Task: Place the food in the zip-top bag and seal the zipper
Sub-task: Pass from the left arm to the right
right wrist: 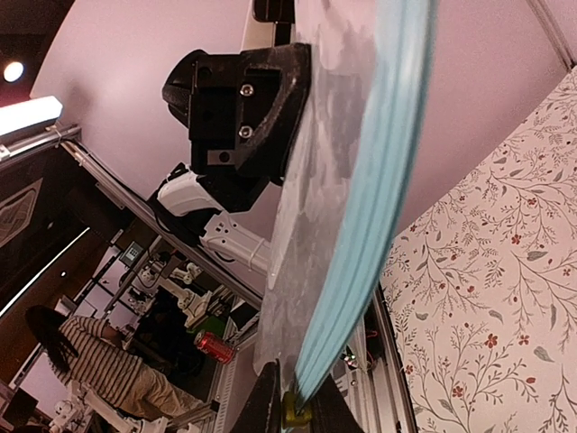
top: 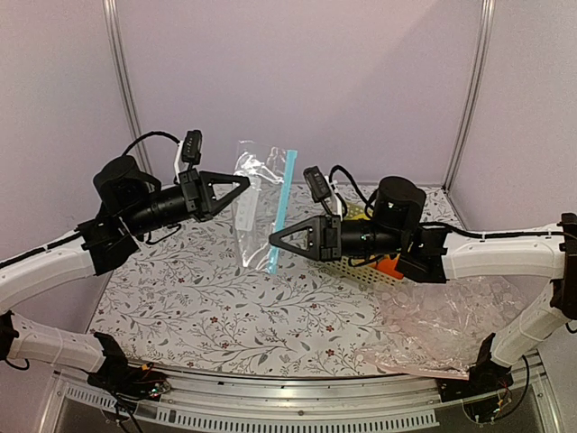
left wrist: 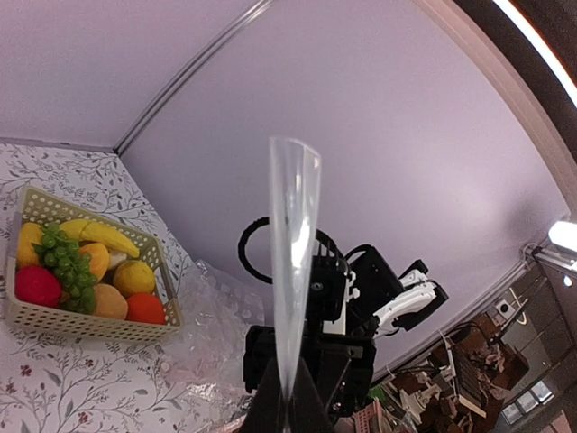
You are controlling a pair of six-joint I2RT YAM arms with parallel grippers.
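The zip-top bag [top: 256,194] hangs in the air between both grippers, above the table. Its light blue zipper [top: 284,203] runs along the right edge. My left gripper [top: 240,186] is shut on the bag's clear left edge, seen edge-on in the left wrist view [left wrist: 292,271]. My right gripper [top: 275,240] is shut on the zipper's lower end [right wrist: 379,207]. The bag looks empty. The food lies in the basket [left wrist: 90,323]: a rounded yellow fruit [left wrist: 133,276] and an orange-yellow one [left wrist: 110,302].
The cream basket [top: 362,269] stands behind my right arm, holding a banana [left wrist: 108,236], green grapes [left wrist: 68,257] and red fruit [left wrist: 38,286]. A large pinkish clear plastic sheet [top: 451,325] covers the table's right front. Purple walls close the back and sides.
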